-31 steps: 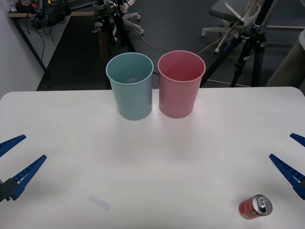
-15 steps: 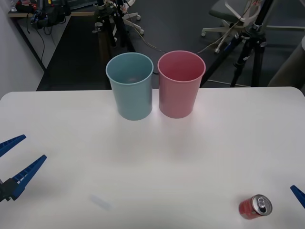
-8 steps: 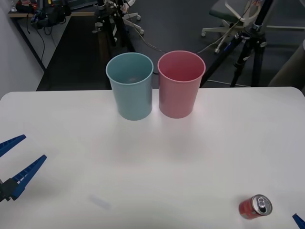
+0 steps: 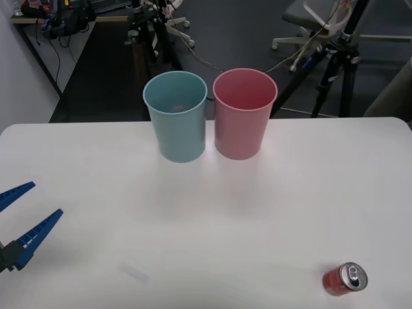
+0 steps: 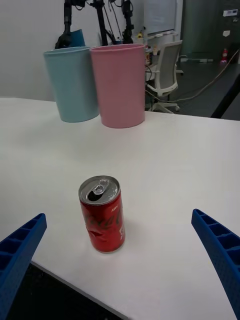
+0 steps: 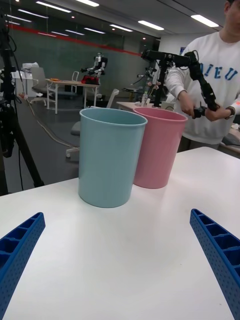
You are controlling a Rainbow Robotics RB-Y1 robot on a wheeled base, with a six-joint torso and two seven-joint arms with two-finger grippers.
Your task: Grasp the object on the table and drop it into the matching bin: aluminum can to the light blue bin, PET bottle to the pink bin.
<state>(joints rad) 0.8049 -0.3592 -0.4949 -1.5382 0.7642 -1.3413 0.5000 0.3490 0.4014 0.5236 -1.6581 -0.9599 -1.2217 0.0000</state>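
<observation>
The left gripper (image 4: 18, 226) waits wide open and empty over the left edge of the white worktop (image 4: 206, 219). At the far side the light blue bin (image 4: 176, 116) and the pink bin (image 4: 244, 113) stand side by side, touching. The little red can (image 4: 344, 279) stands upright near the front right corner. The right gripper (image 5: 120, 262) is wide open just in front of the can, holding nothing, the can still beyond and below its fingertips.

White table (image 4: 270, 212) with can (image 4: 344, 279), light blue bin (image 4: 176, 116), pink bin (image 4: 244, 112)
</observation>
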